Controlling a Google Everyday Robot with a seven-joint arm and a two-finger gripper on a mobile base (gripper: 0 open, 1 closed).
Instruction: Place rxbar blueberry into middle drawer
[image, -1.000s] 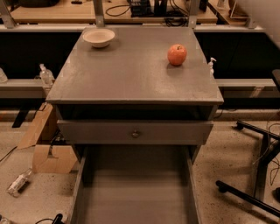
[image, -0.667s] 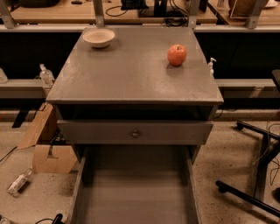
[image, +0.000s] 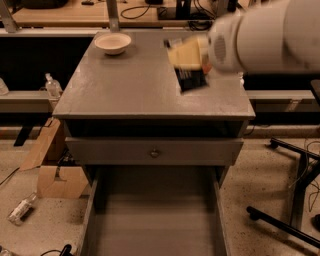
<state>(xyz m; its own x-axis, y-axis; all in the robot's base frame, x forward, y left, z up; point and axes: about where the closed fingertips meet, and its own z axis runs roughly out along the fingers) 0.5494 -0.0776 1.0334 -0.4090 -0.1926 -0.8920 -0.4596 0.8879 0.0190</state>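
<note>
One claw (image: 189, 59), up over the right back part of the tabletop (image: 130, 85). One rxbar blueberry (image: 192, 80) at it. One pale bowl (image: 113, 42). One middle drawer (image: 155, 225), pulled out. One drawer front (image: 110, 151), one round knob (image: 154, 152). One cardboard box (image: 55, 167). Two bottles at left: upright bottle (image: 52, 86), lying bottle (image: 20, 209).

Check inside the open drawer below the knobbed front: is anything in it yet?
Nothing visible: the drawer shows a bare grey floor, though its near end runs out of frame. The tool, over the cabinet top, holds the dark snack bar.
</note>
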